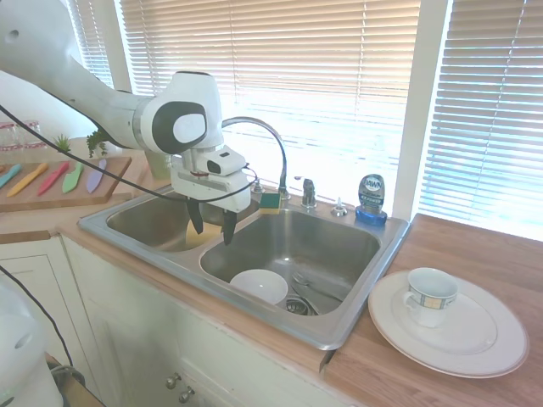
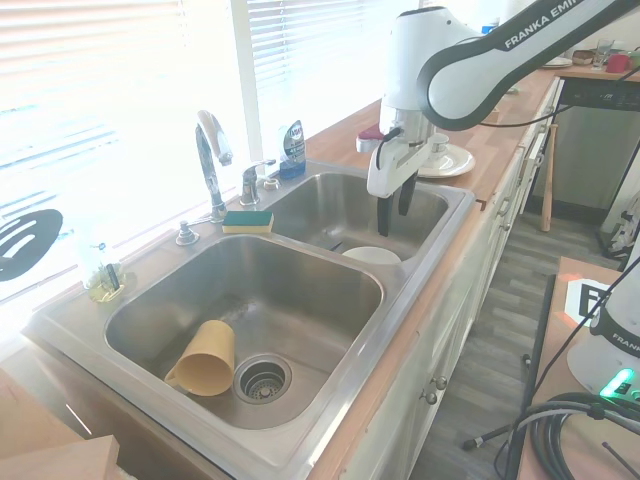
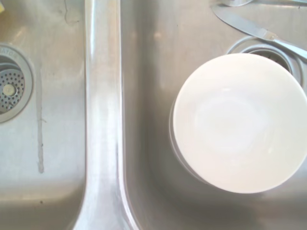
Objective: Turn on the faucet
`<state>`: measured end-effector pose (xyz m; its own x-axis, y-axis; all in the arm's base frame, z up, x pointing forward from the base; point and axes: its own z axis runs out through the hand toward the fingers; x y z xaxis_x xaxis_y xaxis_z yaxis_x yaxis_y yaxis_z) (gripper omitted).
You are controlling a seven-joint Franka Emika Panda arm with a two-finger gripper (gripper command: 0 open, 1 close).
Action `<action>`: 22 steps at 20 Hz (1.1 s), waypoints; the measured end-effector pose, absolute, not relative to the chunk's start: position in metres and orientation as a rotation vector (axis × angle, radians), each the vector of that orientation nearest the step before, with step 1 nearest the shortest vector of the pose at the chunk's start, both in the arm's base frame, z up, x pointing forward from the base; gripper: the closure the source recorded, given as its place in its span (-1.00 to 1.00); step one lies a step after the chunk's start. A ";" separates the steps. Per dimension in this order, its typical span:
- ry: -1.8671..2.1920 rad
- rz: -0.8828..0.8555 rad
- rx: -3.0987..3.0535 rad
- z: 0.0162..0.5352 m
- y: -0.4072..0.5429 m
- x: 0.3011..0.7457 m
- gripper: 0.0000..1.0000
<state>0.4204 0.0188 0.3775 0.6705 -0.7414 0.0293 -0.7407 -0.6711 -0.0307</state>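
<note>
- The setting was a kitchen counter [image 1: 475, 254] of pale wood under bright window blinds, with a steel double sink [image 1: 356, 326] let into it.
- First exterior view: the gripper [image 1: 213, 229] hung over the divider between the two basins, fingers pointing down, jaws apart and holding nothing. The faucet [image 1: 240, 119] arched up from the far rim of the sink, behind the gripper and to its right. Its lever [image 1: 309, 193] stood separately on that rim, further right, upright and stubby, between a sponge [image 1: 270, 201] and a soap bottle [image 1: 371, 199]. The lever lay beyond the jaws and to the right, and in my judgement the coming reach had to go that way.
- Second exterior view: seen from the other side, the gripper [image 2: 395, 208] hovered over the basin holding a white bowl [image 2: 371, 256]. The lever [image 2: 251, 183] sat on the window-side rim, well apart from the fingers, with the spout [image 2: 209, 165] to its left.
- Wrist view: the divider [image 3: 103, 115] and the bowl [image 3: 240, 122] showed below; the faucet was out of sight.
</note>
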 end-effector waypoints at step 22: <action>1.264 -0.086 -2.848 0.378 0.016 0.423 1.00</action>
